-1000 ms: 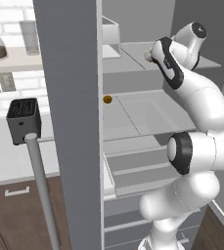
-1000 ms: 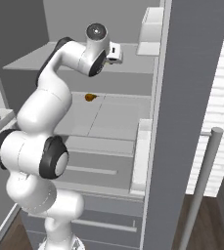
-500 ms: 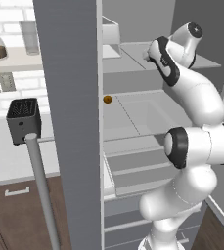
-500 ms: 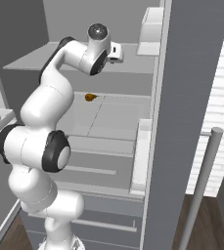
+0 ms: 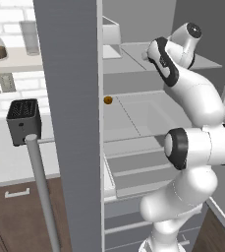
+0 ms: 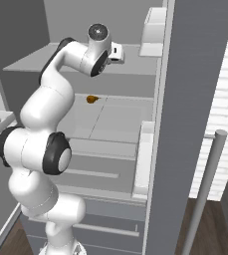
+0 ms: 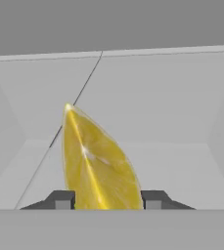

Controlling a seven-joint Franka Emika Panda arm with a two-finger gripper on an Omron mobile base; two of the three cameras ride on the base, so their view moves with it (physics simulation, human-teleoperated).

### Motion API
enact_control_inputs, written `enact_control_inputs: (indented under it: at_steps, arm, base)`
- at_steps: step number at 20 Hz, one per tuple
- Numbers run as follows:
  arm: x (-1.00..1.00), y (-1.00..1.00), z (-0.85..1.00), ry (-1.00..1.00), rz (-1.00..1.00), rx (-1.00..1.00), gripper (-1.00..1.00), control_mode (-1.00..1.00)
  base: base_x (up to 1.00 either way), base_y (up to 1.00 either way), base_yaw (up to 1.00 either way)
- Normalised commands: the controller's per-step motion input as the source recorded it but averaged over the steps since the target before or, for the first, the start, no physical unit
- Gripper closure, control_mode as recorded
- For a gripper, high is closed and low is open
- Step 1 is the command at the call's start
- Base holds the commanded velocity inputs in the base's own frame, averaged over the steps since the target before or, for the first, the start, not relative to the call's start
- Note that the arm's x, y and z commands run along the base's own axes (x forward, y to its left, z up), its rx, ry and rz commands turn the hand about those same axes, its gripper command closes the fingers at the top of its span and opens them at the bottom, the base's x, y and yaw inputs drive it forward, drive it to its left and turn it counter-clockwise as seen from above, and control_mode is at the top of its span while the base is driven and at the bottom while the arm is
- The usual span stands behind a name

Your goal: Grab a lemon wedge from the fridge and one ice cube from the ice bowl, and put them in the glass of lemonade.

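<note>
lemon wedge (image 7: 98, 163): small, light, soft, slick; judged best pinched across its flat sides.
tool (image 7: 103, 200): fingertips narrowed to either side of the wedge; firm hold unclear.
place: fridge (image 5: 148, 106) upper shelf.

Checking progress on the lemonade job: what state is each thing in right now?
fridge: door open, shelves exposed.
lemon wedge: upright between the gripper's fingertips, which sit against its sides.
gripper: closed on the lemon wedge, at the upper shelf.
small orange-brown ball: resting on the middle shelf, untouched.
</note>
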Motion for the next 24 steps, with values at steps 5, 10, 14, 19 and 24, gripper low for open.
enact_control_inputs:
  at_steps: [5, 10, 14, 19, 24]
  arm:
    - [-0.43, 0.0, -0.01, -0.05, 0.0, 0.0, 1.0, -1.0]
    - [-1.0, 0.0, -0.03, -0.37, 0.0, 0.0, 1.0, -1.0]
    - [-1.0, 0.03, -0.01, -0.4, 0.0, 0.01, 1.0, -1.0]
    - [-1.0, 0.0, 0.44, -0.03, 0.02, 0.02, 1.0, -1.0]
    - [-1.0, 0.0, 0.47, 0.25, 0.09, 0.0, 1.0, -1.0]
  base:
    - [0.0, 0.0, 0.0]
    - [0.0, 0.0, 0.0]
    - [0.0, 0.0, 0.0]
    - [0.0, 0.0, 0.0]
    - [0.0, 0.0, 0.0]
